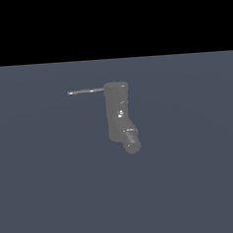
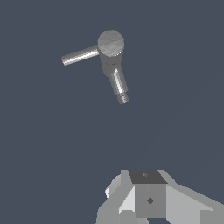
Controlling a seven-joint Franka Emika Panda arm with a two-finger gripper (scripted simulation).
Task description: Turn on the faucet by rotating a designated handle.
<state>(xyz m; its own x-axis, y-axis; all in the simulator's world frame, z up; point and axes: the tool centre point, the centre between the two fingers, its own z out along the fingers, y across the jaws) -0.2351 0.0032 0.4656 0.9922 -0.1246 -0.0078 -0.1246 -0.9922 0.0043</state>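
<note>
Floor (image 1: pixel 55 192): it was flat and dark blue-grey; it looked smooth and plain all over
On the floor: one thing only, the faucet (image 1: pixel 117 111); it was a small grey tube that stood upright
Spout (image 1: pixel 131 140): dark and ribbed; it was down low on the faucet, near the floor
Handle (image 1: pixel 86 91): a thin pale rod; it stuck out sideways from the faucet's top, up off the floor

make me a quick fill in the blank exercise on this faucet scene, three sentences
1. In the exterior view, the handle sticks out from the faucet toward that view's ____.
2. The handle joins the faucet body at its ____ end.
3. The ribbed dark spout sits at the body's ____ end.

Missing words: left; top; lower
</note>
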